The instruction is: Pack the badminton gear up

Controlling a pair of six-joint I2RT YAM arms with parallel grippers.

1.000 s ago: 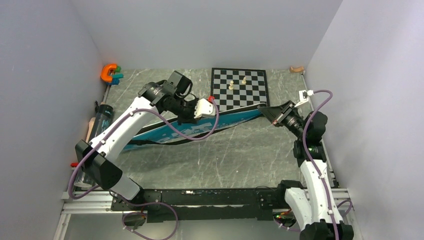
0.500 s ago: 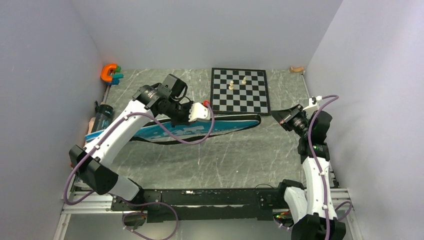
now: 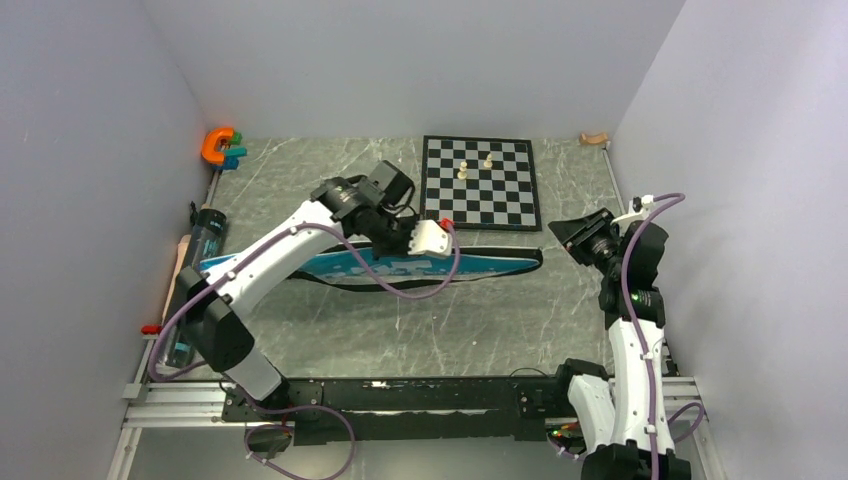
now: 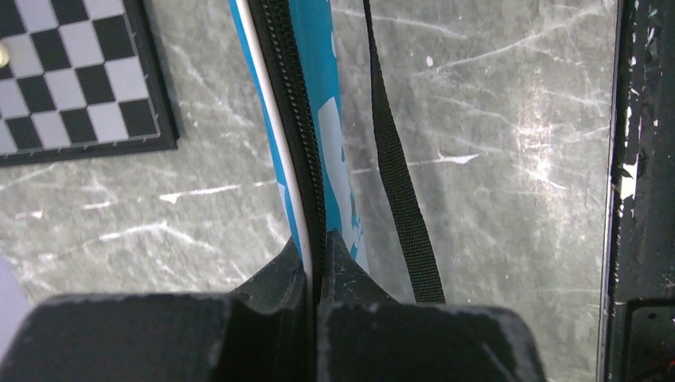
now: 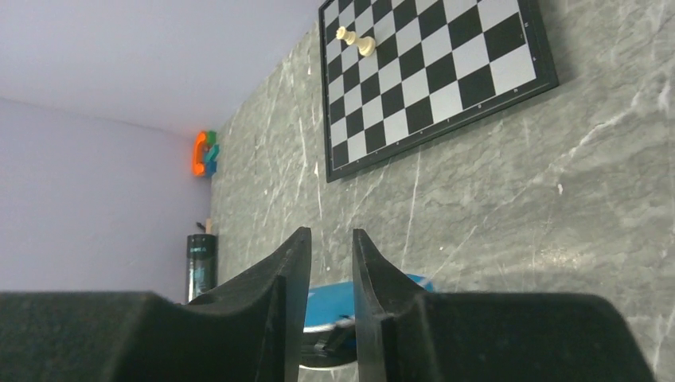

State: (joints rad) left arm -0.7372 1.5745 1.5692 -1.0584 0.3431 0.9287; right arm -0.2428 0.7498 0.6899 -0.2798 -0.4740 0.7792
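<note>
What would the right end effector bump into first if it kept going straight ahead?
Probably the tip of the blue bag, which lies just ahead of the right end effector in its wrist view. Depth is unclear, so it might pass just above the bag instead.

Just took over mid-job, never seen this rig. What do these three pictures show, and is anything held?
Two robot arms stand at the near edge of a grey marbled table. The wide picture looks down from above and behind; the other two come from wrist cameras. On the table: a long blue racket bag, a black-and-white chessboard, an orange clamp tool, a black tube by the left wall. The left gripper is pinched shut on the bag's zipper edge. The right gripper is slightly open, holding nothing.
</note>
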